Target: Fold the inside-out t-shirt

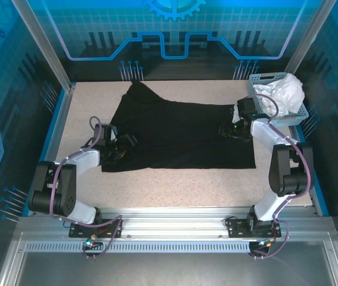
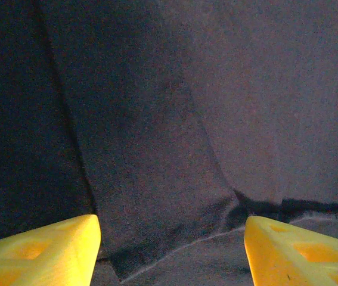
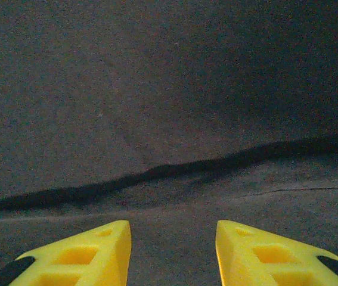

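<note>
The inside-out t-shirt (image 1: 180,134) lies spread on the table, black and mostly flat, with one corner drawn up toward the back left. My left gripper (image 1: 127,143) hangs low over its left edge. In the left wrist view the yellow fingers (image 2: 49,250) stand wide apart and the left gripper (image 2: 170,238) is open above a folded hem of the t-shirt (image 2: 157,179). My right gripper (image 1: 227,130) sits over the shirt's right side. It is open (image 3: 171,238) in the right wrist view, with a fold line of the t-shirt (image 3: 169,119) ahead of it.
A pale blue basket (image 1: 264,77) at the back right corner holds a white garment (image 1: 283,92), close behind the right arm. Bare speckled tabletop (image 1: 174,187) runs along the front of the shirt. Metal frame posts and blue walls enclose the table.
</note>
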